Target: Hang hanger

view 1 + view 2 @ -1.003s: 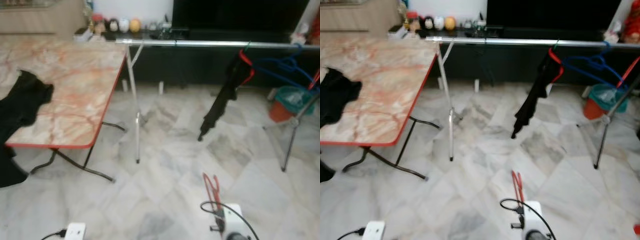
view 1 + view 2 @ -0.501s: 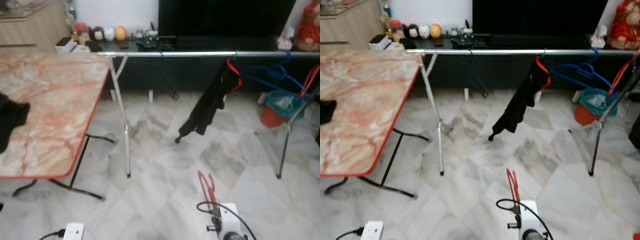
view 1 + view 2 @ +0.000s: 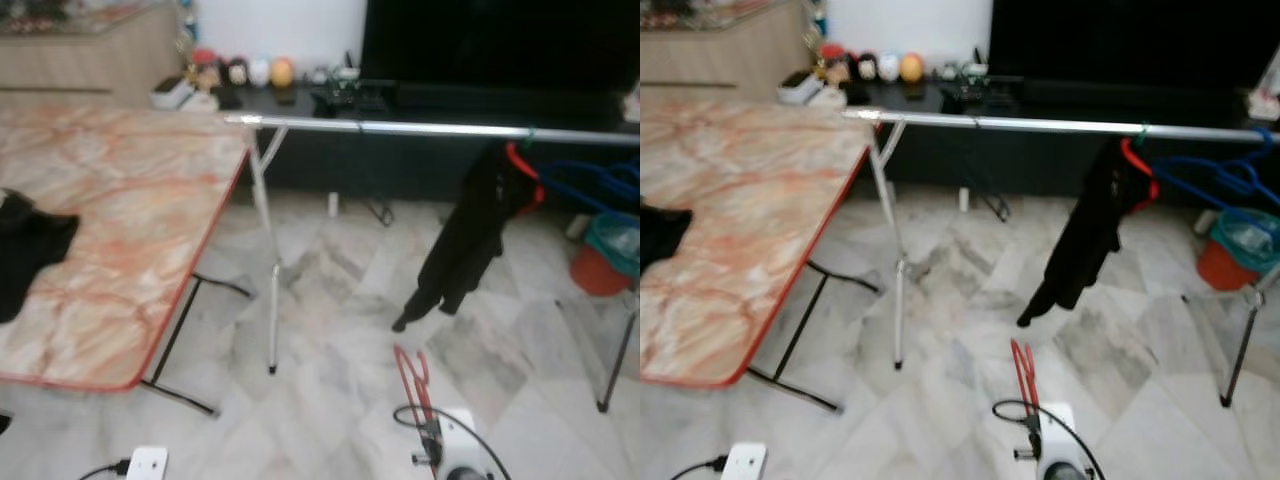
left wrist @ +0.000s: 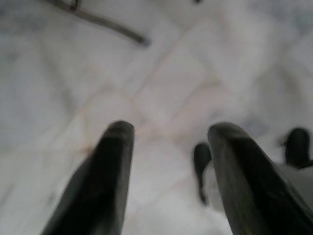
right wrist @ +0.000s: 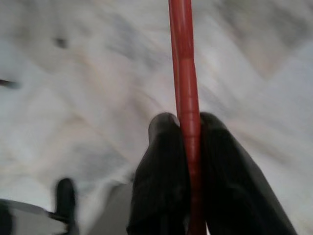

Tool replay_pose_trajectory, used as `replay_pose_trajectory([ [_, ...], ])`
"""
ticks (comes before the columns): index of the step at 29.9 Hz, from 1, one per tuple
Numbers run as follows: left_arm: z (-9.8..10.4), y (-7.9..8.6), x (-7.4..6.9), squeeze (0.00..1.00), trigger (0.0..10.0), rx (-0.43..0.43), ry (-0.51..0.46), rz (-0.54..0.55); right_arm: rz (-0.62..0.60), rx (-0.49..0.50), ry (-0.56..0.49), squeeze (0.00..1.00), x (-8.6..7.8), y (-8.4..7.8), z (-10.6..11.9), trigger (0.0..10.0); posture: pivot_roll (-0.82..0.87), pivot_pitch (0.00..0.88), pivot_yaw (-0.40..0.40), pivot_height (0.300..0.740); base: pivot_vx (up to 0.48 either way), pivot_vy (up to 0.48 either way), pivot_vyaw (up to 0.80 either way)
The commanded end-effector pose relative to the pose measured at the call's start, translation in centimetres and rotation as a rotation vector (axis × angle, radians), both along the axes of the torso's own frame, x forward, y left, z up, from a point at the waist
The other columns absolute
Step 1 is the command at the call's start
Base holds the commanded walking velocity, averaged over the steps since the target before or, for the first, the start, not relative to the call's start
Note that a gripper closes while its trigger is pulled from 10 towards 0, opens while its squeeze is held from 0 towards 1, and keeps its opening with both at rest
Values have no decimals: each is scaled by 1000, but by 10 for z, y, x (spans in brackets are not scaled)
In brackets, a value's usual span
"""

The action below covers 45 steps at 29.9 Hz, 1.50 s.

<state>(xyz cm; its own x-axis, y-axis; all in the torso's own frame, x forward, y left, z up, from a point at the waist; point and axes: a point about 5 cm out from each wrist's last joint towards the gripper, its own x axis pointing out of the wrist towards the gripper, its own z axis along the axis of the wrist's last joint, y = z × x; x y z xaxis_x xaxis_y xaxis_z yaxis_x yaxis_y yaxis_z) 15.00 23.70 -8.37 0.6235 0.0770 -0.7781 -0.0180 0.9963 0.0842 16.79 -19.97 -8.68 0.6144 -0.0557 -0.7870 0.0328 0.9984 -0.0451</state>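
red plastic hanger pinched in the right gripper, rail ahead

the right gripper [image 5: 183, 122] has its two black fingers pressed onto a slim, smooth red hanger [image 3: 413, 378], carried low over the pale veined marble floor [image 3: 330, 300]; the left gripper [image 4: 168, 137] hangs with its fingers spread and nothing between them. to hang it well, i'd judge it best to face the shiny metal rail [image 3: 420, 127] squarely, raise the hook above the tube and lower it onto the bare stretch left of the limp black garment [image 3: 465, 240] on its own green hanger, near the blue wire hangers [image 3: 1220, 180]. a marble-patterned table [image 3: 130, 200] with a red edge stands to the left, dark cloth [image 3: 25, 250] crumpled on it.
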Motion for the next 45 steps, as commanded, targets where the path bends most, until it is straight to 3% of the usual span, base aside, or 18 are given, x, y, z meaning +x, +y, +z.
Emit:
replay_pose_trajectory([
  [1,-1,2,-3,0,10000,8,8,0,-23,5,-28,0,8,0,4,10000,1,0,-7,740,311,0,0],
  [27,-1,4,-5,0,10000,11,18,9,20,18,-66,0,18,7,8,10000,0,0,-4,740,313,0,-25],
  [45,-2,1,-6,0,10000,8,19,1,21,79,-33,0,11,10,4,10000,4,0,-8,740,313,0,23],
])
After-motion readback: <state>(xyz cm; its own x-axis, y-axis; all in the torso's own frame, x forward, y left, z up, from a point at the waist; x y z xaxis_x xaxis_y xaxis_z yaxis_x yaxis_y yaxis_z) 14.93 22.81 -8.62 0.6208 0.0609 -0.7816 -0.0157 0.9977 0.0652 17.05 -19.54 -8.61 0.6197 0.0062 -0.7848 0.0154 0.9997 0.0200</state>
